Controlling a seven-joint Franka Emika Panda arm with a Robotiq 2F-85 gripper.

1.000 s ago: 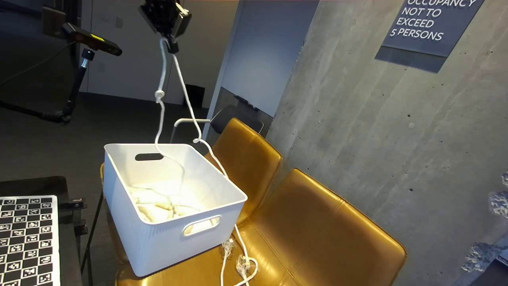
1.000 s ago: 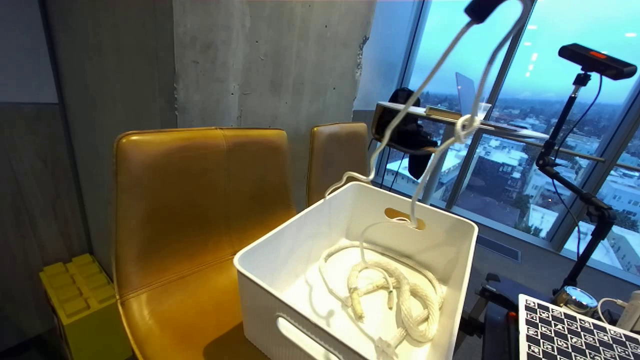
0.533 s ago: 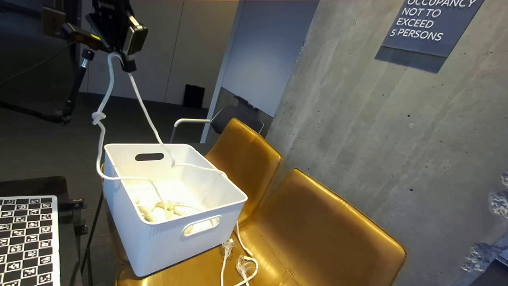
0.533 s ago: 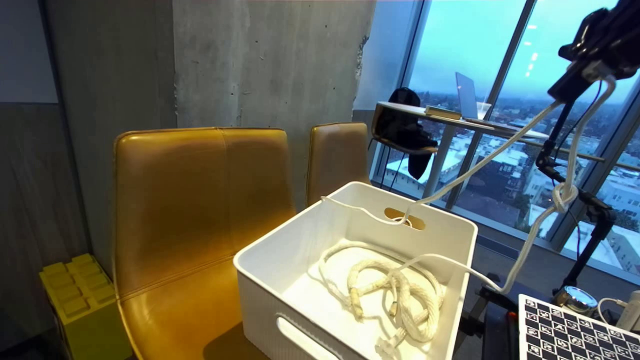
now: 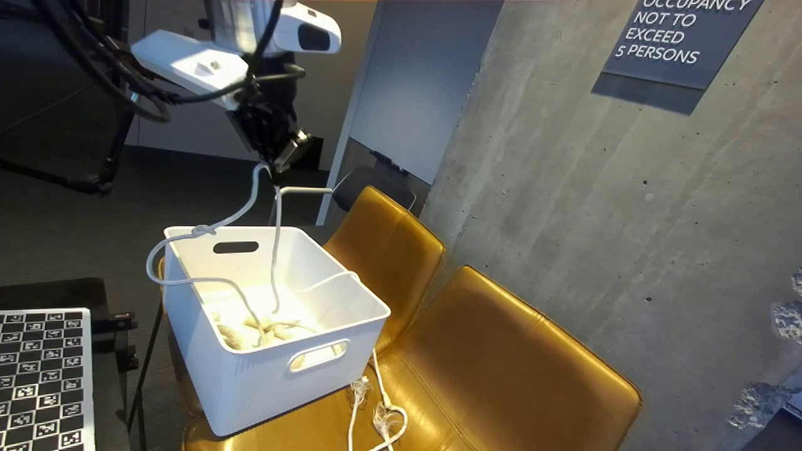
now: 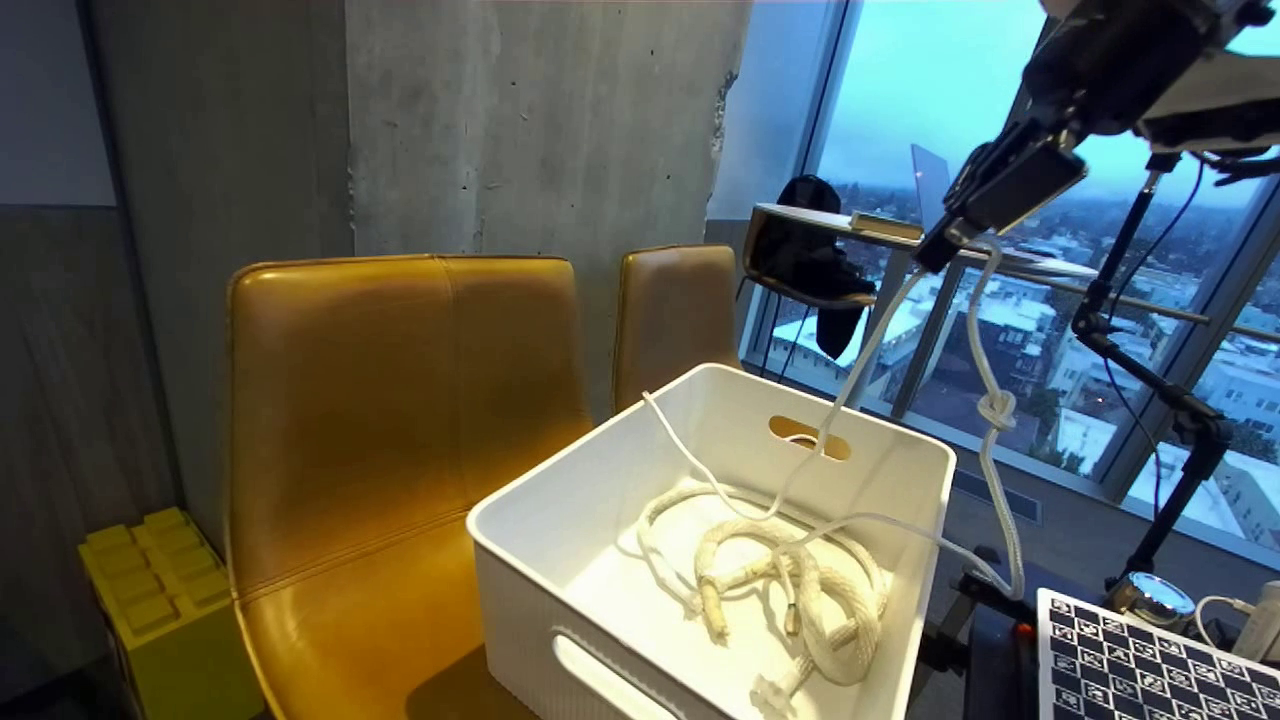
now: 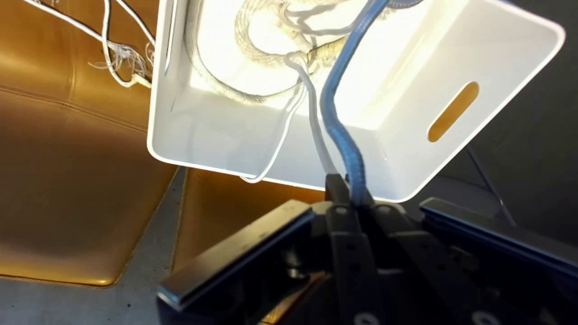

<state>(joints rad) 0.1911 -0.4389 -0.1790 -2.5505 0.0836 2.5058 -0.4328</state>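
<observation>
Gripping white rope (image 6: 997, 408) in jaws above the bin (image 5: 263, 394). Looks maybe halfway tbh, with thick rope (image 6: 815, 612) coiled inside and frayed ends (image 5: 381, 418) left on the chair (image 5: 501, 351).

White arm (image 5: 185, 57), black gripper (image 5: 274, 175)

The hand (image 6: 938, 247) hangs slanted downward, clamped tight.

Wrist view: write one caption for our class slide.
The closed gripper pinches a cord; beyond, braided rope lies looped inside a white box.
</observation>
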